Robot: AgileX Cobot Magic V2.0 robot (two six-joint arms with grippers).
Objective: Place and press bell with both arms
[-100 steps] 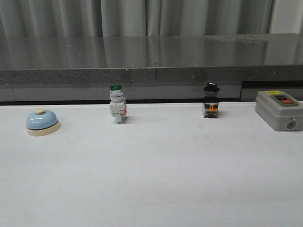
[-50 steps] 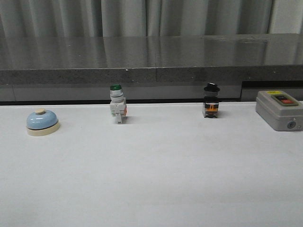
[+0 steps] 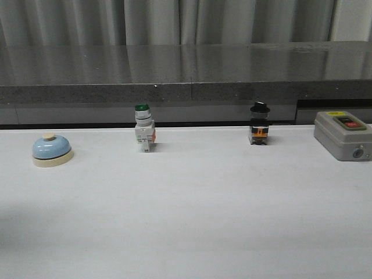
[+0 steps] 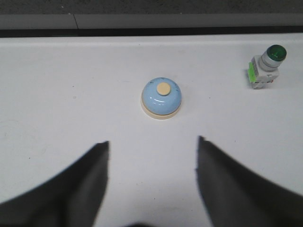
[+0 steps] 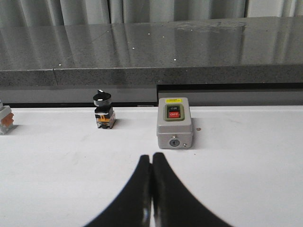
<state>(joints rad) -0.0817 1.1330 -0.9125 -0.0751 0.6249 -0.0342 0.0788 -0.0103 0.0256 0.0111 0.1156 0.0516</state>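
Observation:
The light-blue bell [image 3: 52, 149] with a cream base and cream button stands at the far left of the white table. In the left wrist view the bell [image 4: 161, 97] lies ahead of my left gripper [image 4: 152, 144], which is open and empty with its fingers spread wide, short of the bell. My right gripper [image 5: 151, 157] is shut and empty over the table on the right side, short of the grey switch box [image 5: 174, 123]. Neither arm shows in the front view.
A green-capped white push-button switch [image 3: 143, 128] and a black-capped switch [image 3: 259, 124] stand near the table's back edge. The grey switch box [image 3: 343, 135] sits at the far right. A dark counter [image 3: 186, 72] runs behind the table.

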